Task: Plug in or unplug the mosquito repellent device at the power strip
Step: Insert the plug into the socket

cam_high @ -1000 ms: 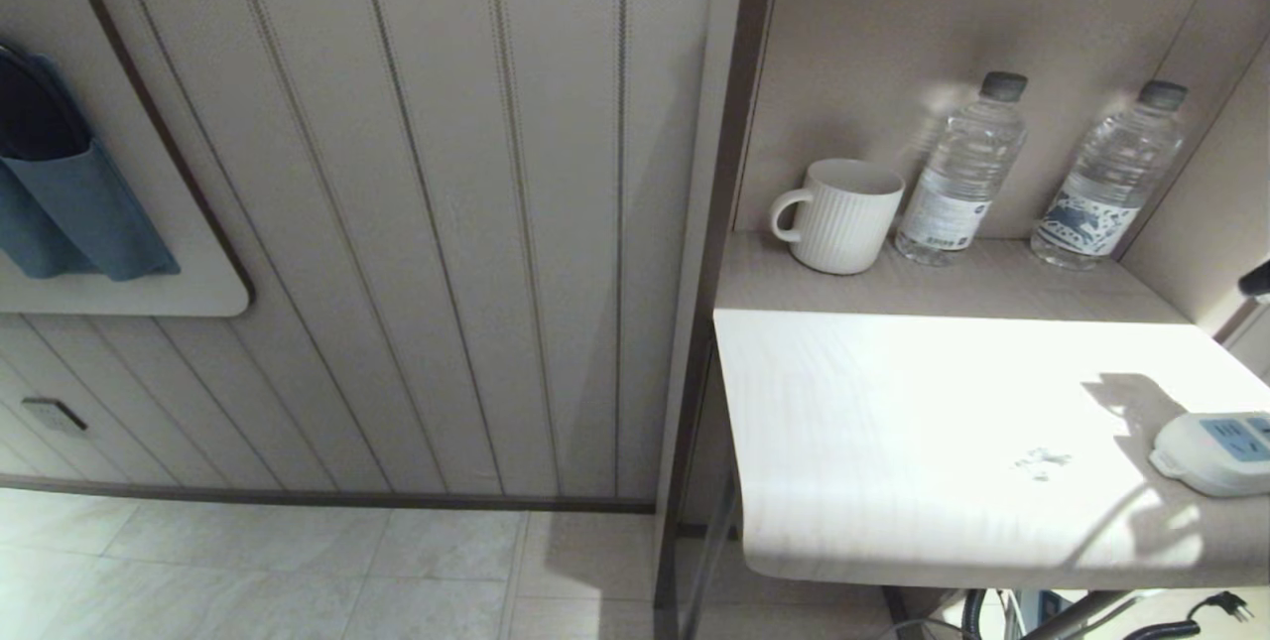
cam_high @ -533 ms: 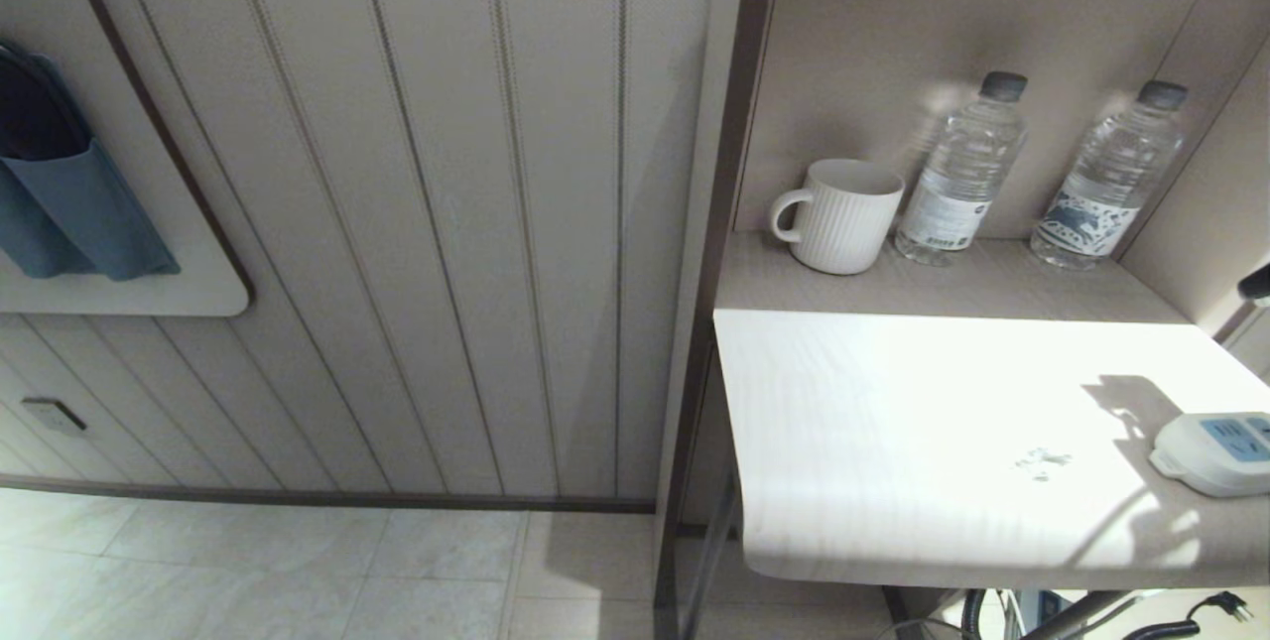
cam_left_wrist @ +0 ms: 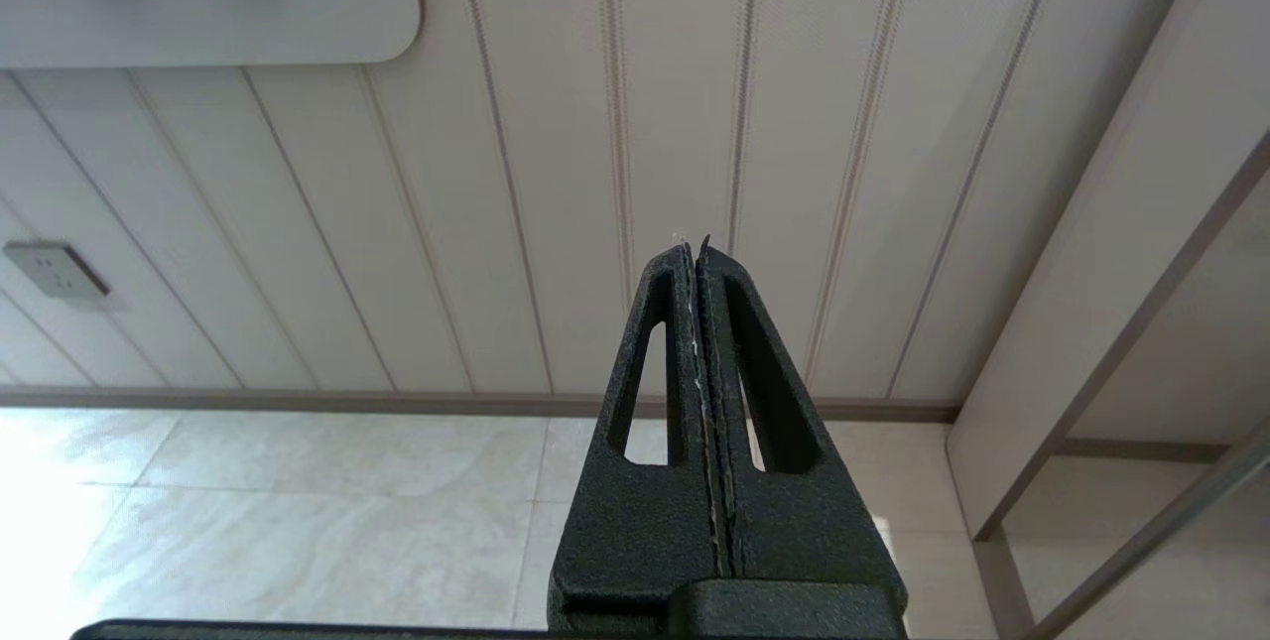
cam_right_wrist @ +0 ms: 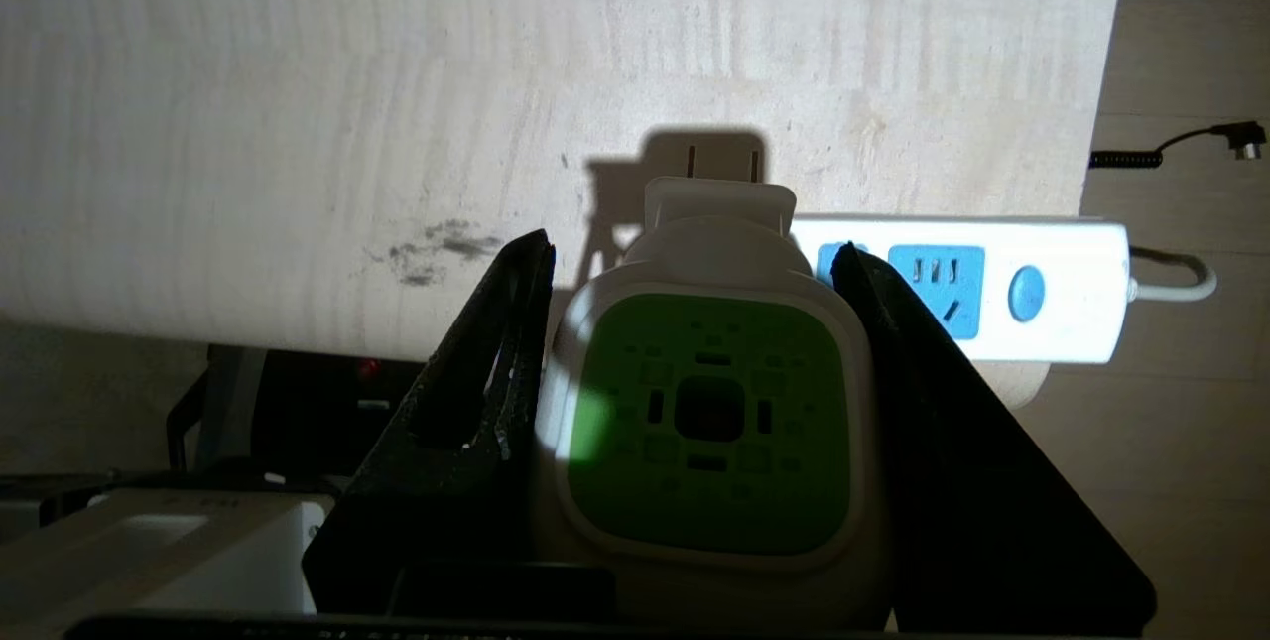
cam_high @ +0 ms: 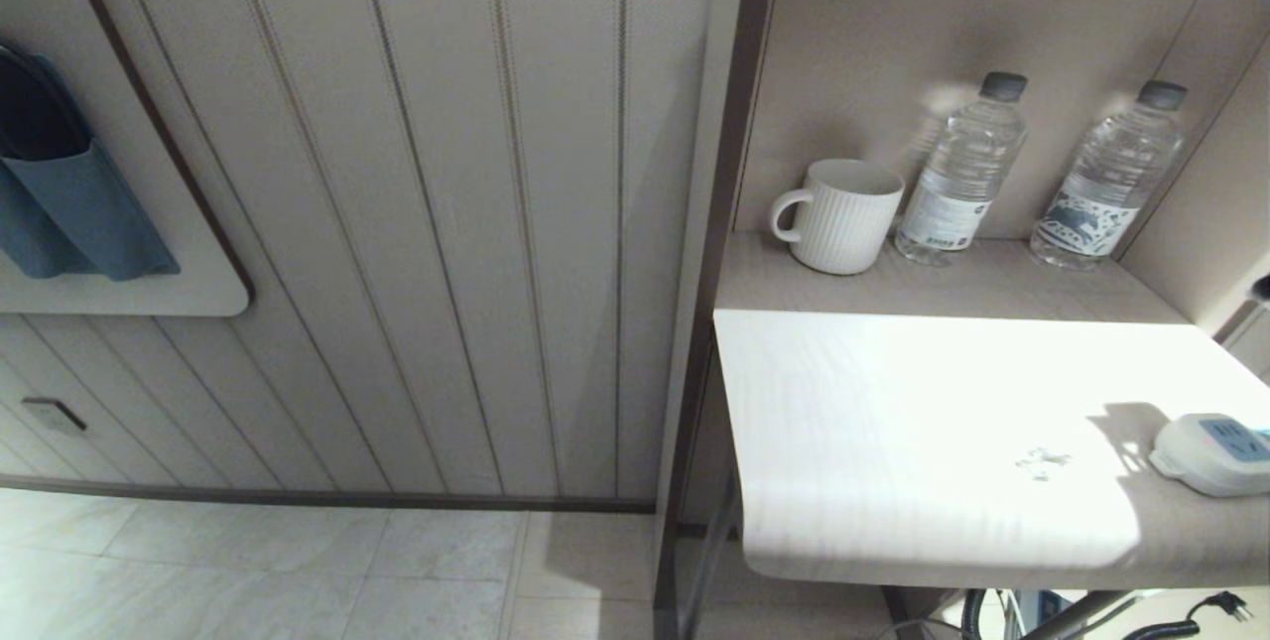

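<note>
Green-capped mosquito repellent device [cam_right_wrist: 706, 392] clamped in right tool [cam_right_wrist: 695, 268], above power strip [cam_right_wrist: 977, 288] at table [cam_high: 893, 422] edge; left tool [cam_left_wrist: 698, 253] pressed together.

Looks like a hotel room: panelled wall [cam_high: 446, 223], tiled floor [cam_high: 298, 571], and a shelf nook [cam_high: 943, 283] with a white mug [cam_high: 843, 215] and two complimentary water bottles [cam_high: 960, 174].

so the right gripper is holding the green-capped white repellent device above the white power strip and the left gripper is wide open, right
Not quite: the left gripper is shut, its black fingers pressed together, as the left wrist view shows. The rest holds: the right gripper grips the green-capped white repellent device over the long white power strip.
</note>
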